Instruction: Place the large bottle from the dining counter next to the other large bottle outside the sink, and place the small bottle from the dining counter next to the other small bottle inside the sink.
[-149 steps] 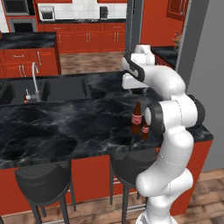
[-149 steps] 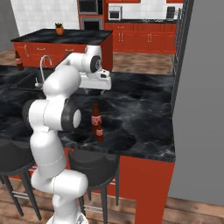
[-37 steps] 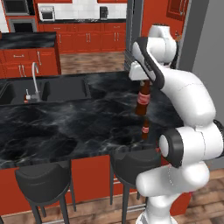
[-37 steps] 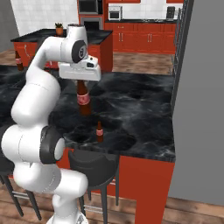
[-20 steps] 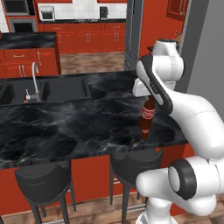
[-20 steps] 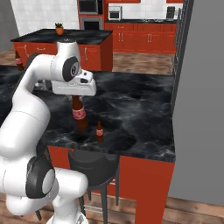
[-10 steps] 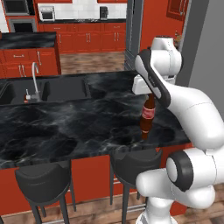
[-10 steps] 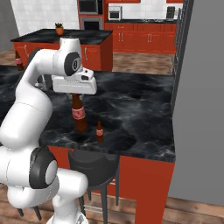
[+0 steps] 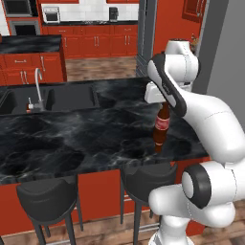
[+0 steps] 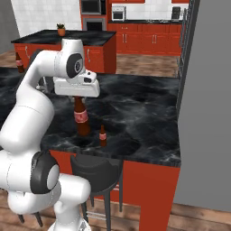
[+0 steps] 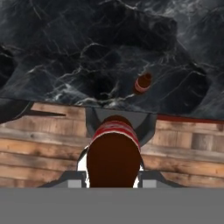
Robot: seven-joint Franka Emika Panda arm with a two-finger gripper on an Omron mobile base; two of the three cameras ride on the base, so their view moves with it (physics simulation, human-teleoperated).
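I have the hand (image 10: 80,97) clamped on the neck of the large bottle (image 10: 81,118), which hangs upright under it, lifted off the black marble desk (image 10: 135,113) with its base out past the stool-side edge. In the left base view the same large bottle (image 9: 161,128) shows dark brown with a red band around its middle; I can see pale marks on that band but cannot read any writing or brand on it. From the hand view I look straight down the bottle (image 11: 113,153), and the red-and-white label wraps its shoulder, again with no legible text.

The small bottle (image 10: 103,136) stands upright on the desk just beside the large one, on the side toward the grey wall, apart from it and near the front edge. In the hand view it (image 11: 142,83) sits on the marble beyond the held bottle, brown with a red band, lettering too small to make out.

The sink (image 9: 67,95) lies well to the left in the left base view, with its curved silver tap (image 9: 37,81) at the near rim. Black bar stools (image 9: 48,196) stand below the desk's edge.
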